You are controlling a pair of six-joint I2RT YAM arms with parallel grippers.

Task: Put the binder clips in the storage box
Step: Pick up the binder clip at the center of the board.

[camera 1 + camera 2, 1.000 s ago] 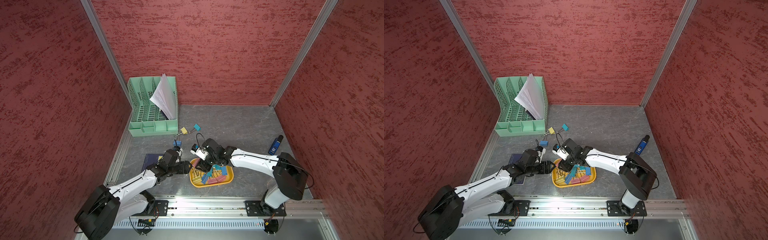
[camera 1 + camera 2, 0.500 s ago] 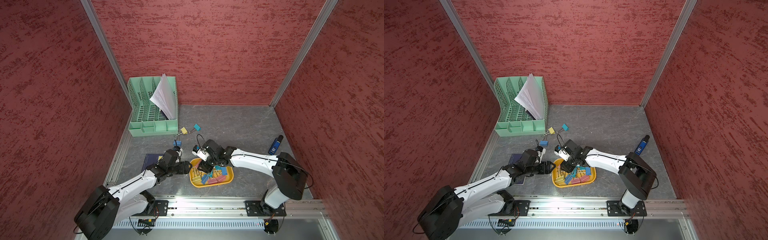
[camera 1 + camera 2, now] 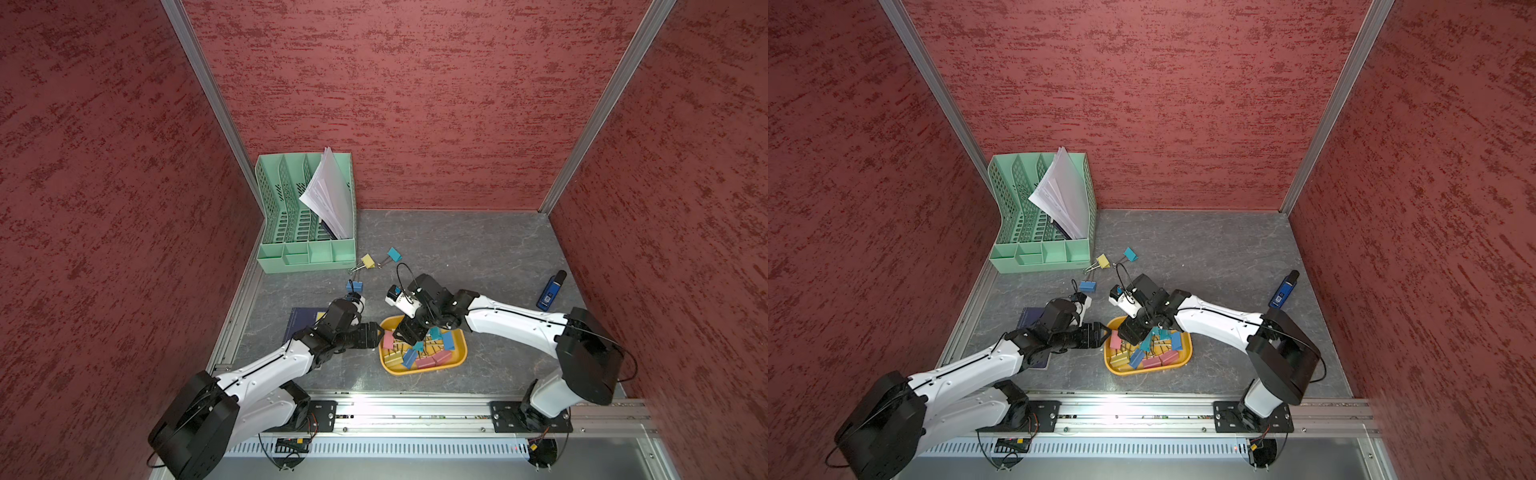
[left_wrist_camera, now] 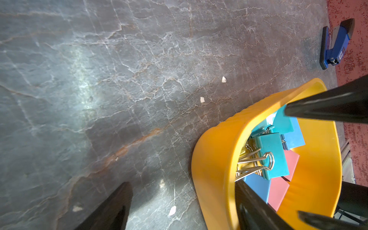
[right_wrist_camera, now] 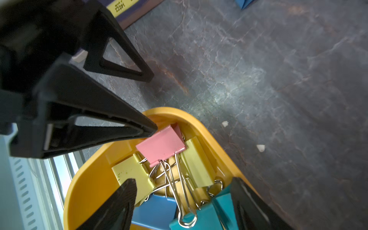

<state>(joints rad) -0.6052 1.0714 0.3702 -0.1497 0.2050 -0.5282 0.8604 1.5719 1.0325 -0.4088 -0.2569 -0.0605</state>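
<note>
Top view, contents listed left to right.

1. File organizer (image 3: 307,262): mint green, papers inside, at the back-left corner. Not part of the job.
2. Notebook (image 3: 302,322): dark blue, lying flat, partly under the left arm.
3. Left gripper (image 3: 374,333): jaws stood wide apart and grasped nothing. In the left wrist view one finger (image 4: 117,207) was over bare table and the other (image 4: 253,207) at the tub's inner edge, with the wall between them. Contact could not be told.
4. Blue clip (image 3: 354,286): loose on the table, just beyond the left wrist.
5. Yellow clip (image 3: 368,261) and teal clip (image 3: 393,252): loose, near each other, just right of the organizer's front-right corner.
6. Storage box (image 3: 401,371): yellow-orange, near the front rail. It held a heap of binder clips (image 3: 430,360) in pink, yellow, blue and teal. Three clips remained outside it.
7. Right gripper (image 3: 409,332): over the box's back-left end, jaws released and empty. The topmost teal clip (image 4: 272,157) lay on the heap beneath them.
8. Stapler (image 3: 549,291): blue, far right, well apart.

Handling, as judged: each clip looked light and stiff. The smooth painted faces were likely to slip. The wire handles pivot freely and could snag on neighbouring clips. The best hold seemed to be across the two flat faces of the wedge body, not on the loose wires.
</note>
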